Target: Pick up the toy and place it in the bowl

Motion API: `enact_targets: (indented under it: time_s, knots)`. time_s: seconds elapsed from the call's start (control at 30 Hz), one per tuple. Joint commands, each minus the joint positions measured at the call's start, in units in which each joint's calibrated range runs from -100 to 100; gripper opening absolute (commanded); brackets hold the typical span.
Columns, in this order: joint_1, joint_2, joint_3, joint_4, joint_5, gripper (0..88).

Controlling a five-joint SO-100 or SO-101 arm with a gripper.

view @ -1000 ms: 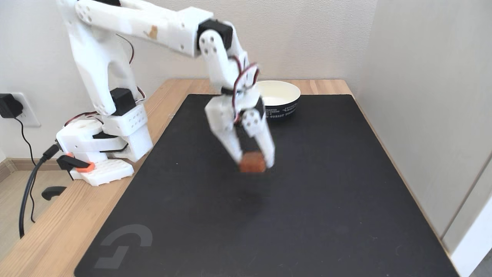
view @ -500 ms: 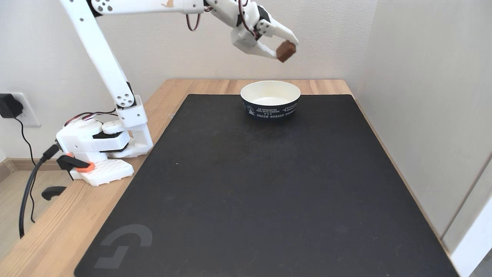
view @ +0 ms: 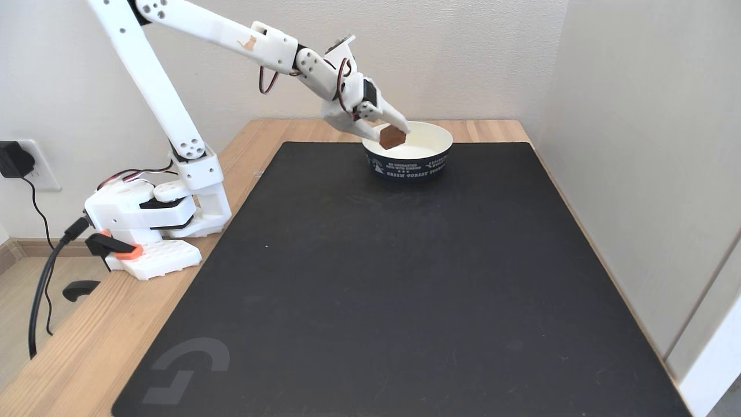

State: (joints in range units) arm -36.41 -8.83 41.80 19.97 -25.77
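The small reddish-brown toy (view: pixel 392 137) sits between the white fingertips of my gripper (view: pixel 391 133), which is shut on it. In the fixed view the toy hangs just over the left part of the bowl's (view: pixel 431 165) white inside. The bowl is round, navy outside with white print, and stands at the far edge of the black mat. My white arm reaches down to it from the upper left.
A large black mat (view: pixel 405 289) covers most of the wooden table (view: pixel 81 353). The arm's base (view: pixel 150 220) is clamped at the table's left edge, with cables beside it. A wall (view: pixel 648 145) rises close along the right side.
The gripper carried the toy from low over the mat's middle up high above the bowl, then lowered it to just over the bowl's left side.
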Motion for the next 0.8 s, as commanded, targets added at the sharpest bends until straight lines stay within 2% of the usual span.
enact_targets:
  time_s: [0.0, 0.07, 0.27, 0.33, 0.37, 0.47, 0.53, 0.77]
  knots:
    - [0.57, -1.64, 0.06, -1.17, 0.14, 22.1]
    - [0.49, -1.64, -0.03, -1.17, 0.19, 25.5]
    - [1.57, -1.97, -0.12, -4.47, -0.02, 25.4]
    - [2.16, -3.55, -0.57, -4.72, -0.12, 22.6]
    - [3.67, -6.31, -0.84, -4.47, -0.12, 17.2]
    - [6.84, -11.72, 0.24, -4.05, 0.24, 9.6]
    - [11.78, -18.73, 4.39, -2.44, 0.40, 5.6]
    - [24.58, -43.74, 27.64, -2.44, 7.55, 5.3]
